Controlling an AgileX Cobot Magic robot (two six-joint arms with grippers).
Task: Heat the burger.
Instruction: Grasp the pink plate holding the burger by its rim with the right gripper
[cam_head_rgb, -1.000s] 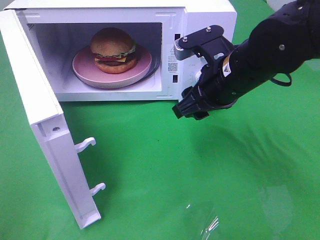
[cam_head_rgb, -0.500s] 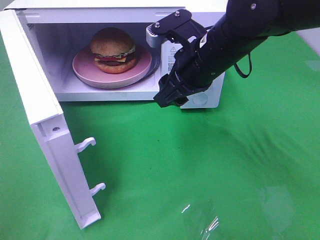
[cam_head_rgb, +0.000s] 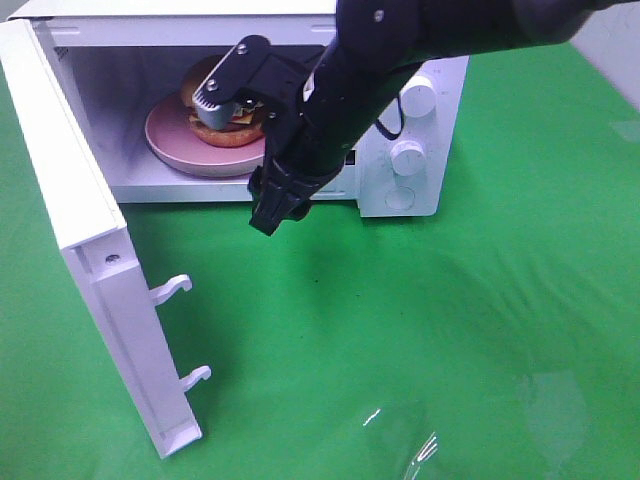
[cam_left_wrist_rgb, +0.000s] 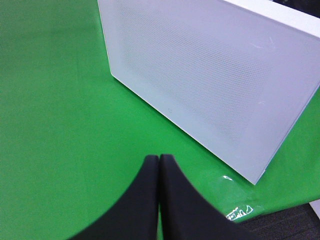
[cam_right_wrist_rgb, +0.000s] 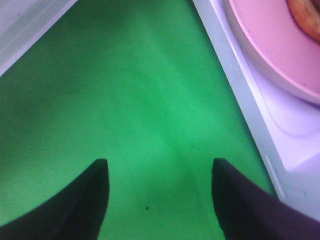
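Burger (cam_head_rgb: 215, 108) sits on its plate (cam_head_rgb: 170, 140) inside the open microwave (cam_head_rgb: 420, 150) — right pincer (cam_right_wrist_rgb: 157, 175) spread apart, empty, over the green table (cam_head_rgb: 450, 330); left pincer (cam_left_wrist_rgb: 159, 165) pressed together.

A bench (cam_head_rgb: 480, 330) covered in green cloth carries a white microwave (cam_head_rgb: 420, 140), whose open door (cam_head_rgb: 90, 260) swings out to the left.

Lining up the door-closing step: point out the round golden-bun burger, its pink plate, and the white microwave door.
Round golden-bun burger (cam_head_rgb: 203, 135), exterior high view, lower bun's left edge.
Pink plate (cam_head_rgb: 175, 140), exterior high view, bare left rim.
White microwave door (cam_head_rgb: 70, 215), exterior high view, inner face.
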